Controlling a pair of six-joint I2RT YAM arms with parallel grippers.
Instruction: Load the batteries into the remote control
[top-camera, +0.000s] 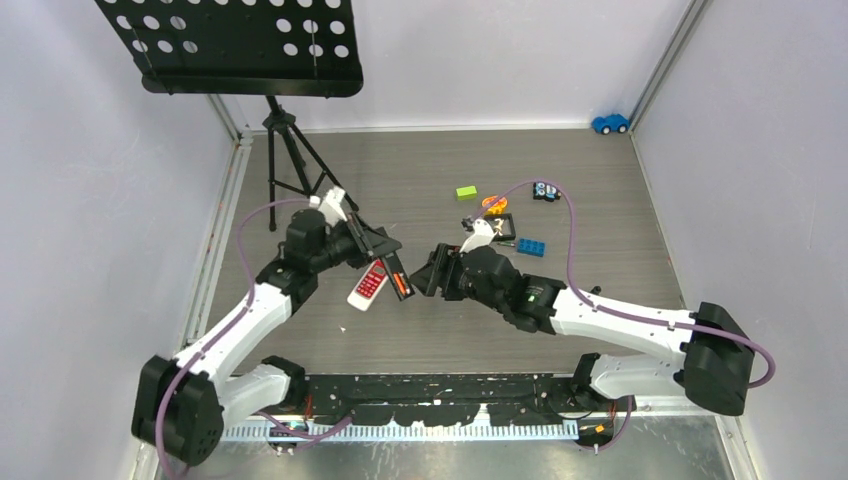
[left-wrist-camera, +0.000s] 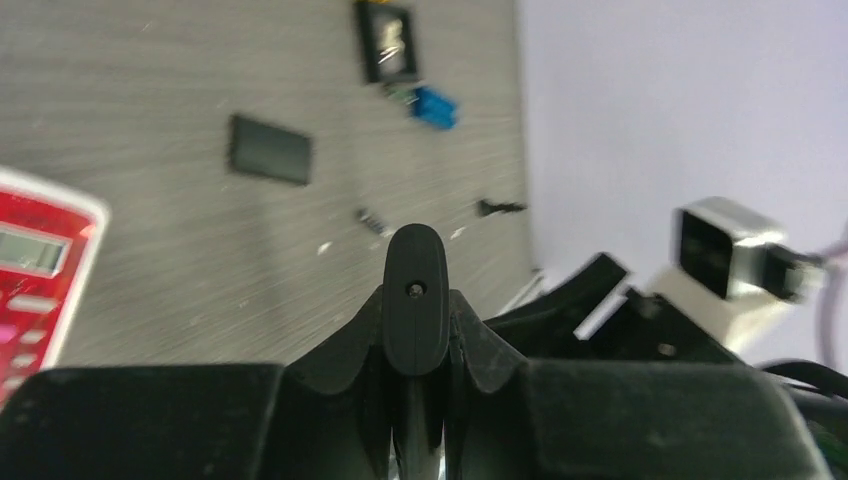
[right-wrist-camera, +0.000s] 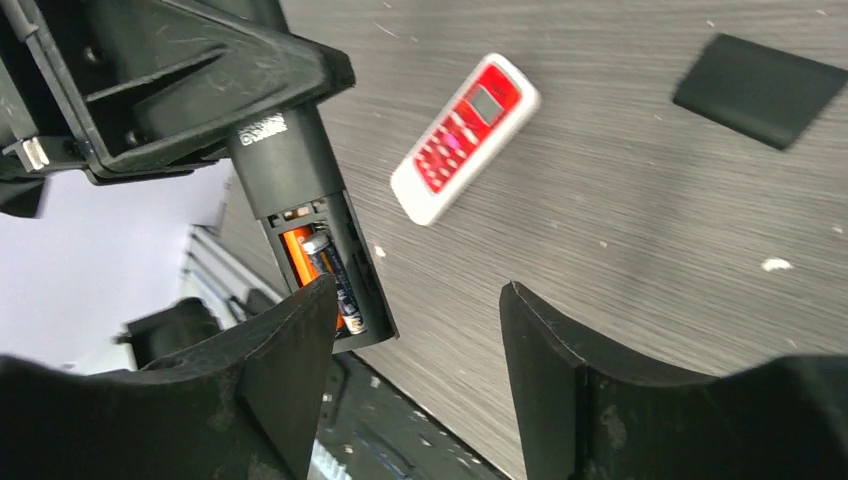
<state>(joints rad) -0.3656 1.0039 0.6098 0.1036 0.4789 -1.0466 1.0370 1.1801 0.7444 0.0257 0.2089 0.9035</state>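
My left gripper (top-camera: 383, 248) is shut on a black remote control (top-camera: 397, 275), held above the table with its open battery bay facing my right gripper. In the right wrist view the remote control (right-wrist-camera: 300, 180) shows an orange battery (right-wrist-camera: 295, 255) and a dark battery (right-wrist-camera: 335, 275) lying side by side in the bay. My right gripper (right-wrist-camera: 417, 290) is open with nothing between its fingers, its left finger just in front of the bay's lower end. In the left wrist view the remote's rounded end (left-wrist-camera: 416, 300) sticks up between the shut fingers.
A red-and-white remote (top-camera: 368, 285) lies on the table under the left gripper. A flat black cover (right-wrist-camera: 760, 90) lies further off. Behind the right arm lie a green brick (top-camera: 466, 192), a blue brick (top-camera: 531, 247) and an orange piece (top-camera: 493, 203). A tripod (top-camera: 285, 150) stands at the back left.
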